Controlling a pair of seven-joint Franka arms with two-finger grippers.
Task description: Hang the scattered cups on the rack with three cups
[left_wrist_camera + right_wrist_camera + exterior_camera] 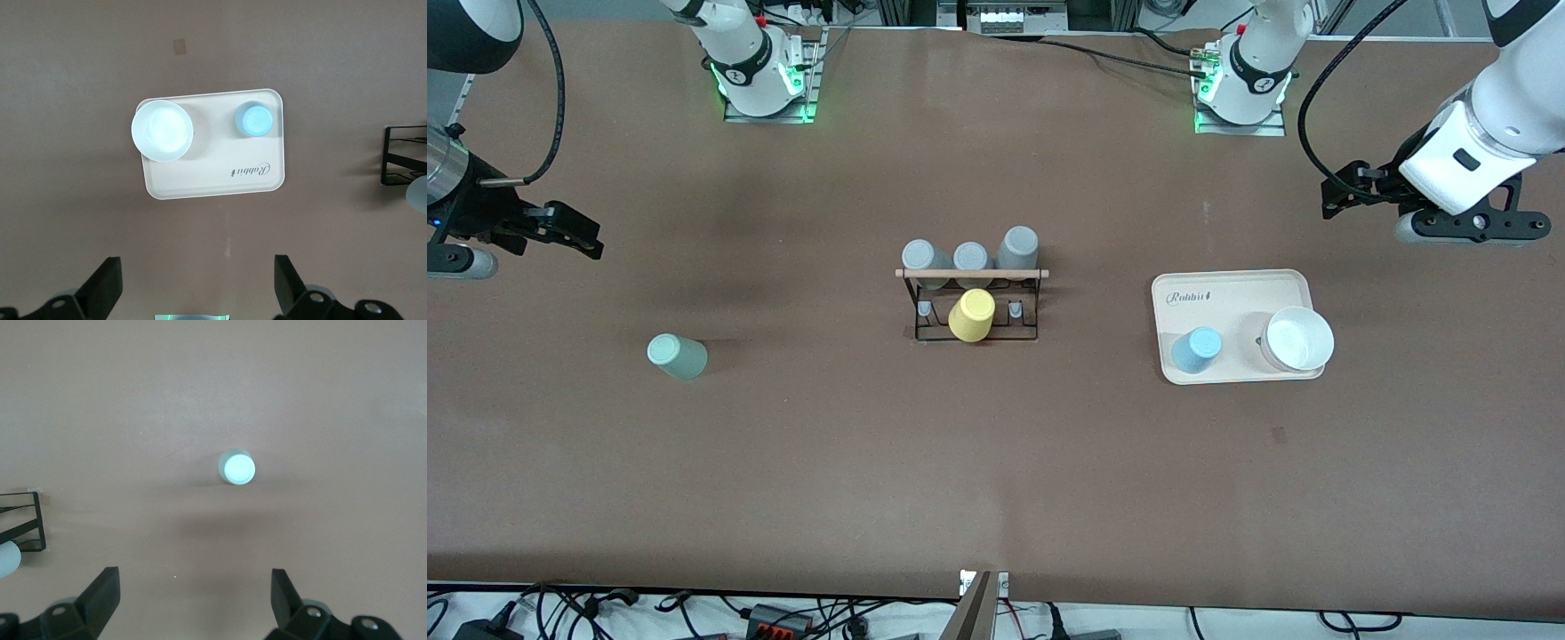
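Note:
A pale mint-green cup (677,356) stands upside down on the table toward the right arm's end; it also shows in the right wrist view (237,467). A light blue cup (1195,349) stands upside down on the beige tray (1227,293), also in the left wrist view (255,120). The black wire rack (974,307) with a wooden top bar holds three grey cups (969,256) and a yellow cup (971,315). My right gripper (574,233) is open and empty, high over the table edge. My left gripper (1347,191) is open and empty, high above the tray's end.
A white bowl (1299,339) sits on the tray beside the blue cup, also in the left wrist view (162,131). The rack's edge shows in both wrist views (403,155) (23,520). Cables lie along the table's front edge.

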